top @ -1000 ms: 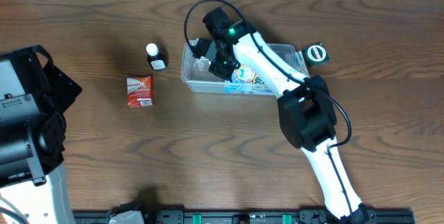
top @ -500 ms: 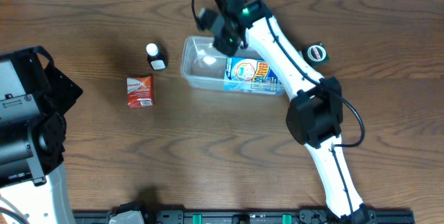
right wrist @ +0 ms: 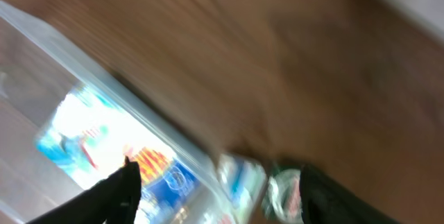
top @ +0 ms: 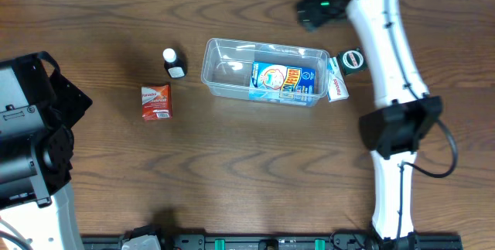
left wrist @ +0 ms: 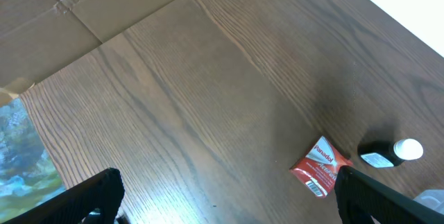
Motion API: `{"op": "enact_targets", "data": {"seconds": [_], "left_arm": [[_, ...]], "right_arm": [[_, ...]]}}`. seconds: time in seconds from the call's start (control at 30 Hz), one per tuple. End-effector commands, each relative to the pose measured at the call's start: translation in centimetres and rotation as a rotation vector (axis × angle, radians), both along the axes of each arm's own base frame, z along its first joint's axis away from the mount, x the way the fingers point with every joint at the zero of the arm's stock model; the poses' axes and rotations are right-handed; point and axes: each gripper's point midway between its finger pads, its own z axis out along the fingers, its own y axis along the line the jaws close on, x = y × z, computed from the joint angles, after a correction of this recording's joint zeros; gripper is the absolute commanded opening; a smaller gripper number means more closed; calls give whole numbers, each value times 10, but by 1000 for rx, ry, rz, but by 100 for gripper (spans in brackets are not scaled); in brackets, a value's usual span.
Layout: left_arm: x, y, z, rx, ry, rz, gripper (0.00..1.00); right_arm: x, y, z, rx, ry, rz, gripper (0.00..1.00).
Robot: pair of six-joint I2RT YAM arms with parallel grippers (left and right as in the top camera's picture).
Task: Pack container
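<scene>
Clear plastic container [top: 224,68] sits mid-table, with the blue carton [top: 285,81] lying flat in its right half. Right gripper [right wrist: 216,175]: jaws spread wide, nothing between them (wrist view is blurred). Left gripper [left wrist: 227,177]: likewise agape and empty, far to the left. Judgement: the likely next pick is the small white box [top: 336,87] just beside the container's right end. Descend vertically, close across its narrow sides, and avoid shoving the container.

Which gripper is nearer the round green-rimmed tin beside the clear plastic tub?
Right. The right gripper hangs just beyond the tin; the left gripper is far off, past the tub.
</scene>
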Motion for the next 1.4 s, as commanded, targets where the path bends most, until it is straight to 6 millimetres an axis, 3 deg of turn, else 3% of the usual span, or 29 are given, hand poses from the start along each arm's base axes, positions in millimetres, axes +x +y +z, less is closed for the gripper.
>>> {"op": "enact_targets", "data": {"seconds": [0.0, 0.1, 0.2, 0.3, 0.33, 0.57, 0.73, 0.9, 1.03, 1.37], "left_arm": [[-2, 3, 6, 15, -8, 11, 98], [-2, 3, 6, 15, -7, 11, 98], [-2, 3, 6, 15, -8, 11, 98], [-2, 3, 6, 15, -8, 11, 98], [-2, 3, 6, 15, -7, 11, 98], [-2, 3, 6, 15, -8, 11, 98], [-2, 3, 6, 15, -8, 11, 98], [-2, 3, 6, 15, -8, 11, 98], [-2, 3, 6, 15, -8, 11, 98], [-2, 3, 6, 15, -8, 11, 98]], "right_arm": [[-11, -32, 12, 18, 39, -91, 61], [-22, -36, 4, 57, 110, -95, 48], [-24, -17, 4, 130, 123, -54, 35], [-25, 9, 3, 149, 116, 0, 4], [-28, 18, 3, 147, 116, 20, 1], [-55, 102, -5, 125, 113, 232, 1], [-82, 143, -35, 101, 188, 310, 1], [-118, 162, -74, 60, 314, 350, 1], [-138, 173, -93, 35, 365, 383, 1], [-163, 200, -95, 84, 406, 448, 1]]}}
